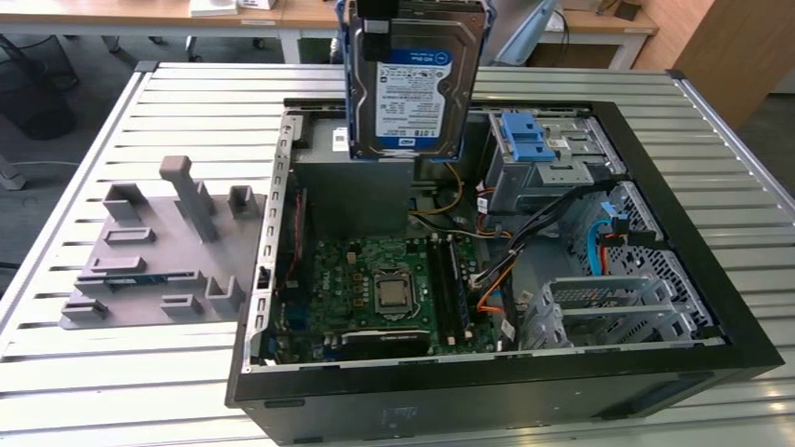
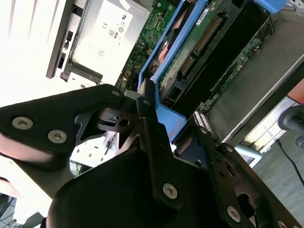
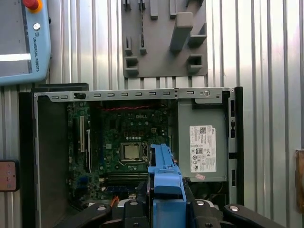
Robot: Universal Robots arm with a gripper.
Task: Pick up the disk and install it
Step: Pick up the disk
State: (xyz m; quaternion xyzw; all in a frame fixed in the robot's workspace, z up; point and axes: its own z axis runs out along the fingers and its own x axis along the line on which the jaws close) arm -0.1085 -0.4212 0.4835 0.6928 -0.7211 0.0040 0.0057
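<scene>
The disk (image 1: 410, 88), a silver drive with a white-and-blue label in a bright blue carrier frame, hangs upright above the middle of the open computer case (image 1: 695, 233). It is beside the grey power-supply box (image 1: 354, 191) and clear of everything in the case. My gripper (image 2: 154, 121) is shut on the disk's blue carrier (image 2: 166, 116) from above, its black fingers (image 2: 95, 102) pressing on both sides. The drive's green circuit board (image 2: 209, 42) faces the second wrist camera. In the first wrist view the blue carrier (image 3: 166, 178) sticks out between the gripper (image 3: 166, 209) fingers, over the case.
Inside the case lie the motherboard (image 1: 385, 289), a metal drive cage with blue latches (image 1: 546, 149) at the exterior view's right, loose cables (image 1: 546, 228) and a lower cage (image 1: 609, 312). A grey fixture plate (image 1: 162, 251) sits beside the case. A pendant (image 3: 23, 42) lies on the slatted table.
</scene>
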